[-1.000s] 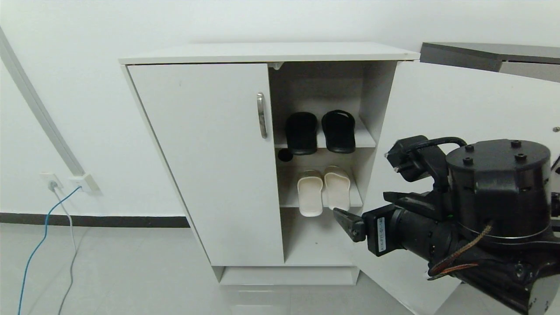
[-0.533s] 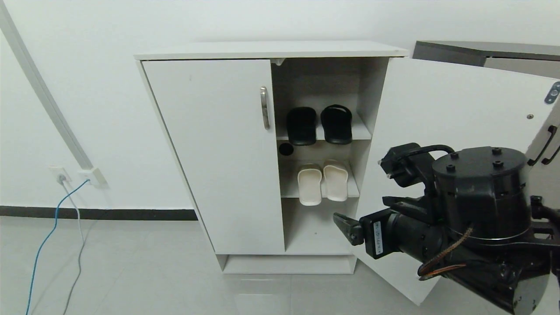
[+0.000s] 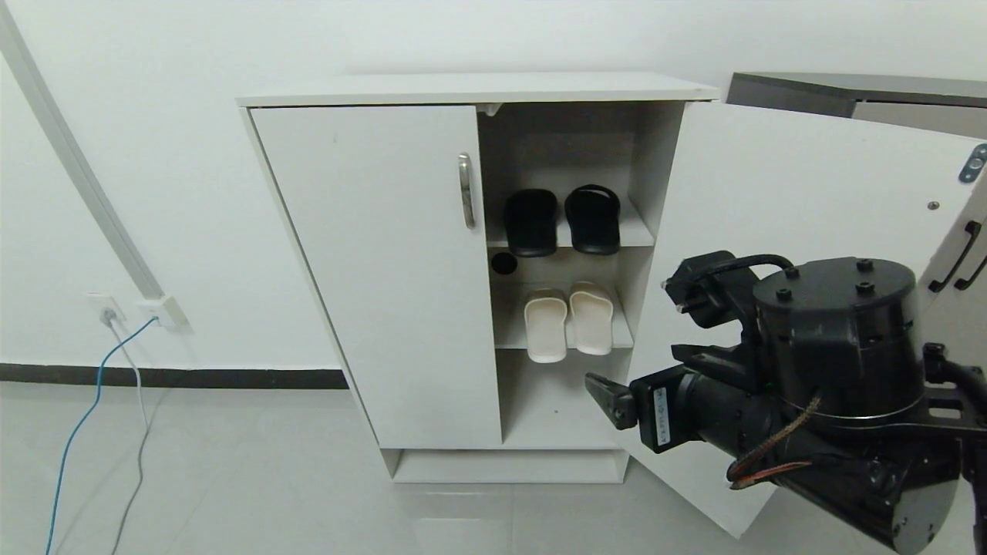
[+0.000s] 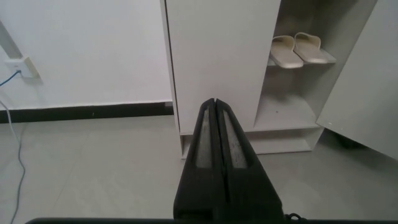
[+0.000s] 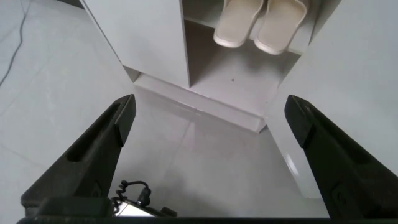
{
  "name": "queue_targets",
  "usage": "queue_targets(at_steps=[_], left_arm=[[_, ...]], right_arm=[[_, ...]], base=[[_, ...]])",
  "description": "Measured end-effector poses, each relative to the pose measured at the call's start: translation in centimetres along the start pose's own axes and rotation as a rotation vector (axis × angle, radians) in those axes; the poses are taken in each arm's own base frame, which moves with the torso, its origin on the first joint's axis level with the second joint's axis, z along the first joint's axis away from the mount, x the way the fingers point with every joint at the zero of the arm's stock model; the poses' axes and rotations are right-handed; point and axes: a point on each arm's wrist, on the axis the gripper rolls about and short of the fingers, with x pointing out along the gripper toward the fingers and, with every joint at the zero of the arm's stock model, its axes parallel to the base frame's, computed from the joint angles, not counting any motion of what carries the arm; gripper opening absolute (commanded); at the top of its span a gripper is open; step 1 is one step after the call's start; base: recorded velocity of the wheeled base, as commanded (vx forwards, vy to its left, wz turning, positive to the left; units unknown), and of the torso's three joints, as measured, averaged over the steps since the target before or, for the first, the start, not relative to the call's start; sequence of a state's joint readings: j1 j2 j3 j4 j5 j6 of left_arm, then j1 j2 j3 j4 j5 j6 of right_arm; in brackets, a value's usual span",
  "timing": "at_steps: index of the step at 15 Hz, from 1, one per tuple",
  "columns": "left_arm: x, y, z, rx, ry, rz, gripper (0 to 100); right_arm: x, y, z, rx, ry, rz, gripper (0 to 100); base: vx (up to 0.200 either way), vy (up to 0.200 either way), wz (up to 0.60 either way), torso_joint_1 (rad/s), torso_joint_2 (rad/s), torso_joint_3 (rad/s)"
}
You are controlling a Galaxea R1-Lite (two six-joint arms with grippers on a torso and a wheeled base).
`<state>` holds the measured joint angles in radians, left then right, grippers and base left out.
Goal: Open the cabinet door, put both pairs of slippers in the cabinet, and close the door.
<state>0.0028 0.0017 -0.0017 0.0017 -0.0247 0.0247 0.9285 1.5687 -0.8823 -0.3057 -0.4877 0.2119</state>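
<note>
The white cabinet (image 3: 478, 89) stands against the wall, its left door (image 3: 385, 270) closed and its right door (image 3: 771, 193) swung open. The black slippers (image 3: 530, 222) lie side by side on the upper shelf. On the middle shelf lie the white slippers (image 3: 546, 325), also seen as white slippers (image 4: 297, 50) and white slippers (image 5: 261, 18). My right gripper (image 5: 205, 155) hangs open and empty in front of the open door, low before the bottom compartment, one fingertip (image 3: 605, 395) showing. My left gripper (image 4: 214, 106) is shut on nothing, pointing at the left door's foot.
A wall socket (image 3: 104, 312) with a blue cable (image 3: 85, 408) trailing over the floor sits at the left, under a slanted conduit (image 3: 69, 162). Grey furniture (image 3: 848, 92) and a panel with black handles (image 3: 956, 254) stand at the right. Bare tiled floor (image 3: 231, 493) lies before the cabinet.
The head camera has pulled back a little since the first picture, so the cabinet looks slightly smaller. My right arm has drifted slightly left in the picture. Slippers and doors are unchanged.
</note>
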Motion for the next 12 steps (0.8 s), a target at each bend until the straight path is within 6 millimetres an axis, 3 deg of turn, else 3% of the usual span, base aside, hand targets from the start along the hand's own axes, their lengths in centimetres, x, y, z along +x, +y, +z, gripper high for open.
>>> queue_targets(at_steps=[3, 4, 7, 12], left_arm=[[0.00, 0.00, 0.00, -0.001, 0.000, 0.000, 0], [0.00, 0.00, 0.00, -0.001, 0.000, 0.000, 0], [0.01, 0.00, -0.05, -0.002, 0.003, 0.000, 0], [0.00, 0.01, 0.02, -0.001, -0.001, 0.001, 0]], right_arm=[[0.10, 0.01, -0.03, 0.000, 0.002, -0.001, 100], [0.13, 0.00, -0.04, 0.000, 0.003, -0.002, 0], [0.18, 0.05, -0.12, 0.002, -0.003, 0.001, 0], [0.34, 0.04, -0.23, 0.000, 0.002, -0.003, 0]], base=[[0.000, 0.000, 0.00, 0.000, 0.00, 0.000], [0.000, 0.000, 0.00, 0.002, -0.09, -0.110], [0.000, 0.000, 0.00, 0.001, -0.18, -0.312], [0.000, 0.000, 0.00, 0.046, -0.49, -0.367]])
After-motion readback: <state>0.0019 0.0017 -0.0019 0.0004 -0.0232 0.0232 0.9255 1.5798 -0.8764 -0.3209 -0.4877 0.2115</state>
